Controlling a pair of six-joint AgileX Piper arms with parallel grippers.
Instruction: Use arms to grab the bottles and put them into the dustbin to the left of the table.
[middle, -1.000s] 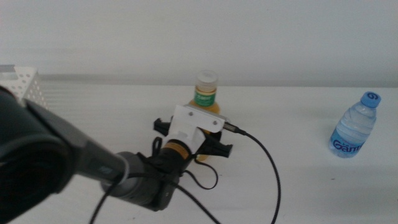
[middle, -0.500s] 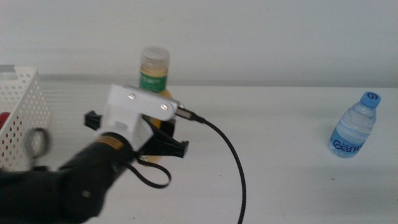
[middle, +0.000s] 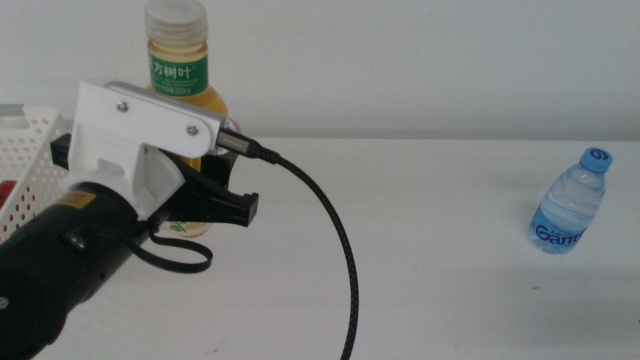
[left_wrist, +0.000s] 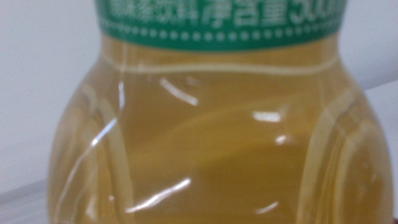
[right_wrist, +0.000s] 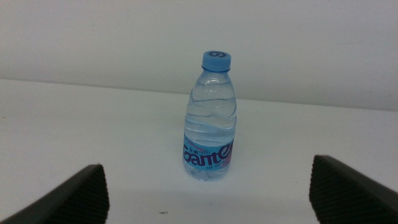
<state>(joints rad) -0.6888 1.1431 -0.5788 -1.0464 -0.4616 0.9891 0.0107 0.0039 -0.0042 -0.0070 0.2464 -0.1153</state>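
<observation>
The left gripper (middle: 205, 195) is clamped on the orange juice bottle (middle: 180, 75), holding it up off the table (middle: 430, 260) just right of the perforated white dustbin (middle: 25, 160). The bottle is smooth clear plastic with a white cap and green label. Far right stands the small ribbed water bottle (right_wrist: 210, 121), centred before the right gripper (right_wrist: 205, 190), whose jaws are spread wide.

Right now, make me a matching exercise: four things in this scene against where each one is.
Things:
1. orange juice bottle
2. water bottle
3. dustbin
4. right end effector

Places:
A. standing upright on the table, far right
B. at the middle view's left edge
C. open, facing the water bottle
D. lifted in the left end effector

Pairs: 1-D, 2-A, 3-B, 4-C
</observation>
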